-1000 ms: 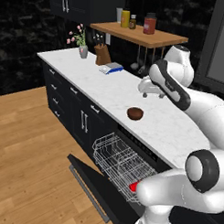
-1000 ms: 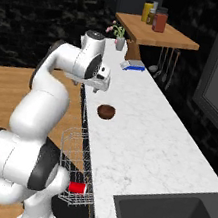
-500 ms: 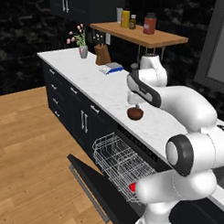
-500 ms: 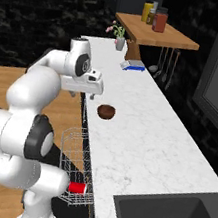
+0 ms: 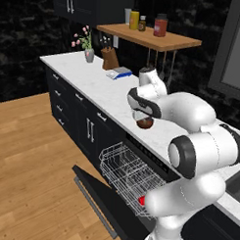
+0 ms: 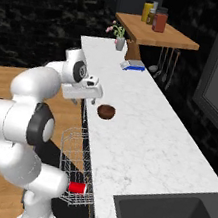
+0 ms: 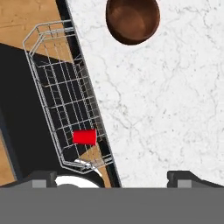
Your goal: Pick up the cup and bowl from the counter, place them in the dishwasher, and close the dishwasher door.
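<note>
Your gripper is standing wide open and is holding nothing. In the hand view its two dark finger tips are sitting far apart at the bottom corners, one over the rack side and one over the white marble, touching neither. In the right base view the gripper is hanging at center left, just beside the bowl but apart from it. In the left base view the hand is sitting just above the bowl at center frame, partly covering it.

The bowl is lying at the top center of the hand view on the counter, upright and near the counter edge. The cup is lying on its side in the white wire rack at lower left of that view; you are also seeing it red at lower center of the right base view. The rack is pulled out of the dishwasher, and the dishwasher door is lying dropped open at the lower center of the left base view.

Compared with a second ago, the arm has been reaching out and lowering: the hand was sitting higher up and nearer your base, short of the bowl, and is now over the counter edge next to it. The bowl and cup are staying where they were.
</note>
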Available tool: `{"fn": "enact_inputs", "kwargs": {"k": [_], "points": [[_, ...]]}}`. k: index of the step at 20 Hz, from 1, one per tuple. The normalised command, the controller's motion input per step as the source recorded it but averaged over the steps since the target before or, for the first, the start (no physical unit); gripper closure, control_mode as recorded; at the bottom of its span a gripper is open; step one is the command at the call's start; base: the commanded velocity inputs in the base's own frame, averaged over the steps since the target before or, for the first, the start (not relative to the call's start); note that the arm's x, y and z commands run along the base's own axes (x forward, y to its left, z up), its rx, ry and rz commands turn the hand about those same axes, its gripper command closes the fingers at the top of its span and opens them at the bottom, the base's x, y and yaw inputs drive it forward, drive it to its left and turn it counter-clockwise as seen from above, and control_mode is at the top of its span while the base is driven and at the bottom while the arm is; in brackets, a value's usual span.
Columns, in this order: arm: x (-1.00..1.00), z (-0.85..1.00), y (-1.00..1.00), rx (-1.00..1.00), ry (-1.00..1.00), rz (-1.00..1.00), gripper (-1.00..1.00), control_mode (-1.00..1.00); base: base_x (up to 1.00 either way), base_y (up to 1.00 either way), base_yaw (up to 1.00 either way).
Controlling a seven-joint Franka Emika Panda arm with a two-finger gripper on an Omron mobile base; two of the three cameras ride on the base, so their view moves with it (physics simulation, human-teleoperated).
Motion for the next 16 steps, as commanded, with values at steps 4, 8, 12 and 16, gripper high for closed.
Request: {"fn": "enact_inputs", "kwargs": {"k": [4,8,12,16], "points": [[0.39,-0.41,0.04,-0.05,0.00,0.09,-1.00,-1.00,0.00,0.00,0.00],[0.42,-0.43,0.05,-0.04,0.00,0.09,-1.00,-1.00,0.00,0.00,0.00],[0.41,-0.37,0.02,-0.01,0.00,0.10,-1.00,-1.00,0.00,0.00,0.00],[0.42,-0.30,0.00,0.00,0.00,0.09,-1.00,-1.00,0.00,0.00,0.00]]}}
